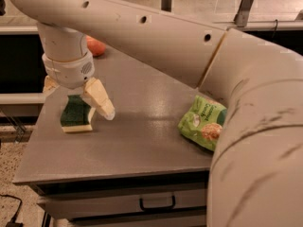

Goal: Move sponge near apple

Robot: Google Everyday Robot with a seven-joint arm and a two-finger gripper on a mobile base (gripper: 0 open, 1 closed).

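Observation:
The sponge (75, 112), dark green on top with a pale yellow foam layer, lies on the left part of the grey table (142, 141). My gripper (78, 100) hangs from the arm just above it, open. One cream finger (99, 100) is at the sponge's right side and the other (49, 84) at its far left, so the sponge sits between them. The red-orange apple (96, 46) rests farther back on the table, partly hidden behind my wrist.
A light-green snack bag (202, 123) lies at the right of the table, partly covered by my arm (255, 141). The table's left and front edges are close to the sponge. A drawer with a handle (156, 203) is below.

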